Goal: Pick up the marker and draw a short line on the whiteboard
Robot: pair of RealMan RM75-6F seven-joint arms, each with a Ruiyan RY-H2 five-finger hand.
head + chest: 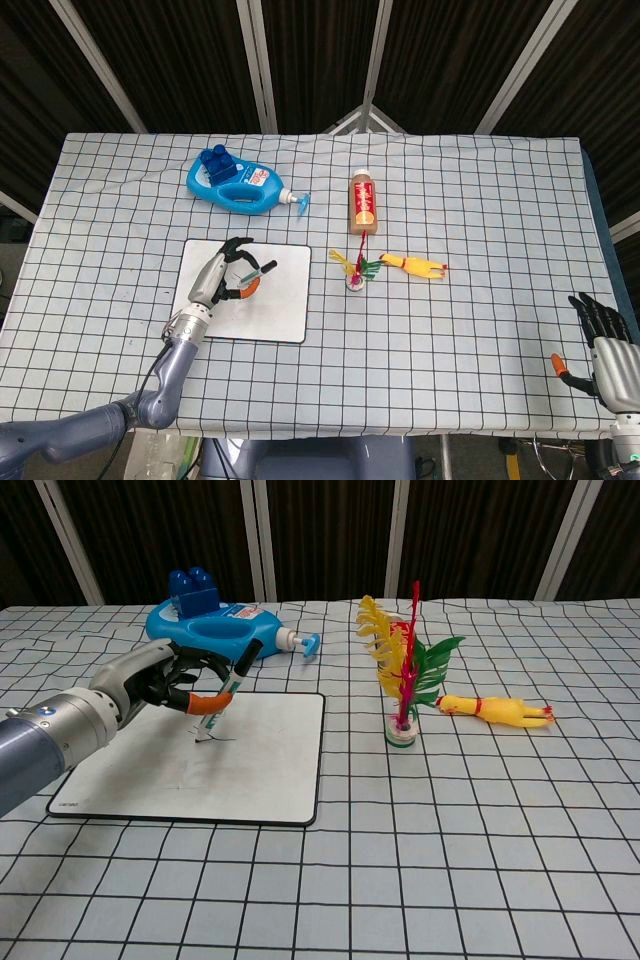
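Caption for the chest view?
Left robot hand holds the marker, tip on the whiteboard, drawing a line.

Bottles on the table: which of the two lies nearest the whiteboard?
The blue detergent bottle, lying just beyond the whiteboard; the brown bottle lies farther to the right.

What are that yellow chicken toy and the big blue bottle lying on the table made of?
The yellow chicken looks like soft rubber or vinyl: a smooth, slightly shiny, moulded skin. The blue bottle appears to be hard glossy plastic, with light glinting off its moulded handle. Neither can be confirmed by sight alone.
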